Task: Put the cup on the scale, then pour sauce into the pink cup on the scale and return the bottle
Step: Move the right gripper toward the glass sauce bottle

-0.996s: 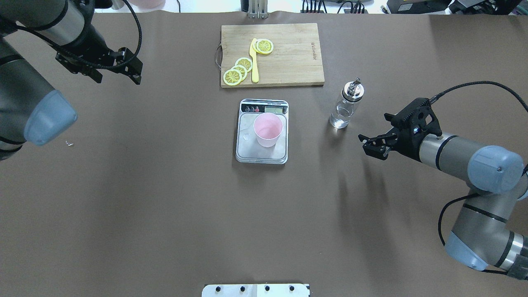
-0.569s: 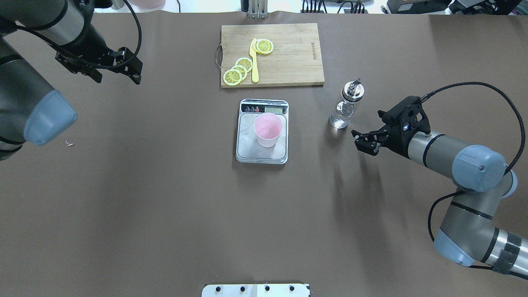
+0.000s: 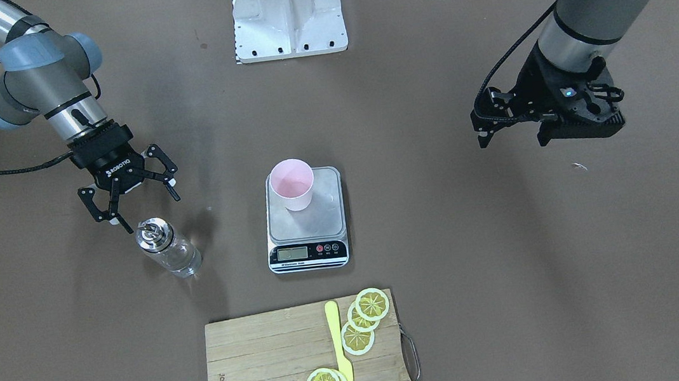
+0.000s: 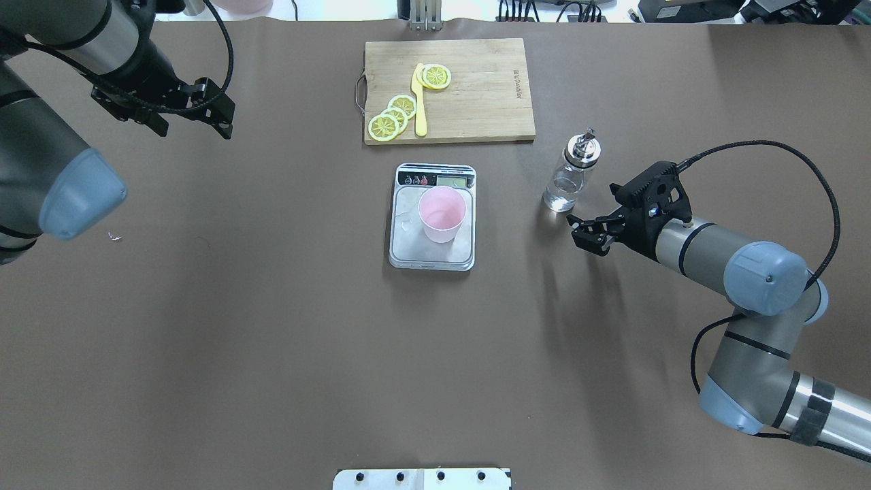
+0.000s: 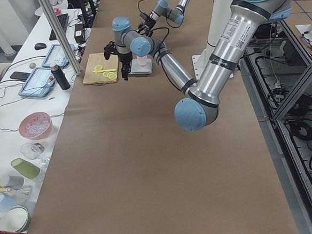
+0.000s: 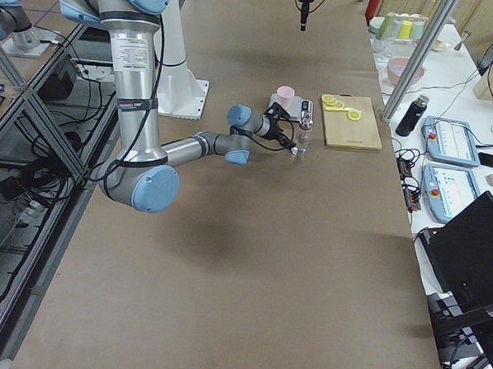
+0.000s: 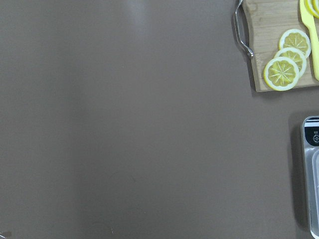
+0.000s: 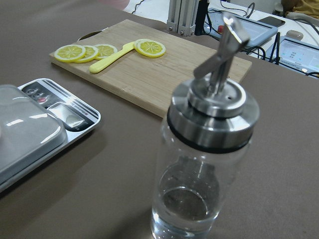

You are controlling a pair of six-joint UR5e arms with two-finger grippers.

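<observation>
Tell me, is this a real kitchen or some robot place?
Most likely a robot lab dressed up as a kitchen. Two grey robot arms with blue joints reach over the brown table, and metal frames hung with cables stand beside it.

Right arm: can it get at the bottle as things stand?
Probably yes. The right tool is open and close beside the bottle, with nothing between them. The bottle stands upright, apart from the scale and the cutting board, so nothing seems to crowd the fingers.
</observation>
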